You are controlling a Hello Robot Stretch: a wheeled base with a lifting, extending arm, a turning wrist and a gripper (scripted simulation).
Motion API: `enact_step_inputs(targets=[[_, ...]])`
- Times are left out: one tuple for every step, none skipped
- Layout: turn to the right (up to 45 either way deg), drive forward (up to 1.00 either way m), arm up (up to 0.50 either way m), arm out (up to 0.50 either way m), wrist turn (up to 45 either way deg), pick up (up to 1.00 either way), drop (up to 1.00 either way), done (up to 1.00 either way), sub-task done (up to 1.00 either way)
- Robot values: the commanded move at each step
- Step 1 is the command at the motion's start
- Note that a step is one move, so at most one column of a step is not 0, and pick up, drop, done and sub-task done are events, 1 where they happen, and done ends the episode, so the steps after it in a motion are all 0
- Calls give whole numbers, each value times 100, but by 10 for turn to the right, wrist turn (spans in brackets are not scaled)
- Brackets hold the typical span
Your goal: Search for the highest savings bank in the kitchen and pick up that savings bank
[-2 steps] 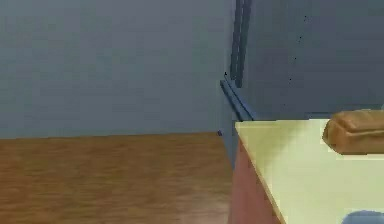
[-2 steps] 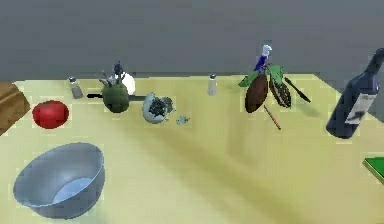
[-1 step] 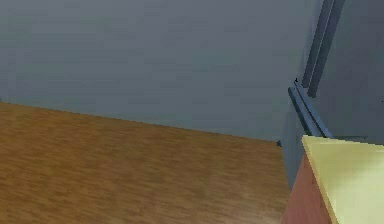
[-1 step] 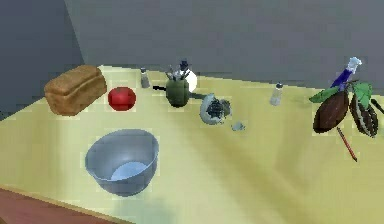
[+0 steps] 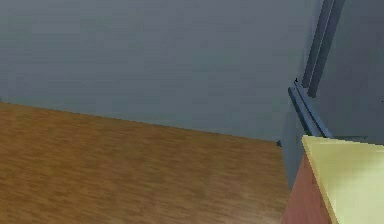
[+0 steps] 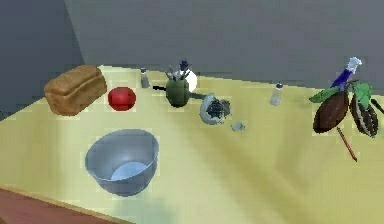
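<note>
Forward view, largest first: what is plotted? (Reader)

Grey-blue wall, then wood floor, then, at the lower right, one corner of a yellow-topped bench. (Legend)

And the arm side view? (Reader)

Yellow bench top, carrying in roughly descending size: a pale blue bowl near the front edge; a brown loaf at the left; a dark-leaved plant at the right, with a white-topped blue bottle behind it; a dark green vessel with something white just behind; a grey speckled lump near the middle; a red round fruit beside the loaf; one shaker by the fruit and a second shaker left of the plant. (Legend)

Where is the savings bank? (Reader)

It cannot be named with confidence. The grey speckled lump is, as a judgement, the likeliest candidate; its shape is too small to settle. (Legend)

Progress? (Reader)

Judged early. The food suggests a kitchen bench alongside the robot, so the search has a surface to inspect. Still to do: confirm the bank, check that it is the highest one, reach, grasp and lift. The pincer's state cannot be told from these views. (Legend)
</note>
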Motion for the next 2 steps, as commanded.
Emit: enact_step_inputs(targets=[[0,0,38,0,0,0,0,0,0],[0,0,0,48,0,0,0,0,0]])
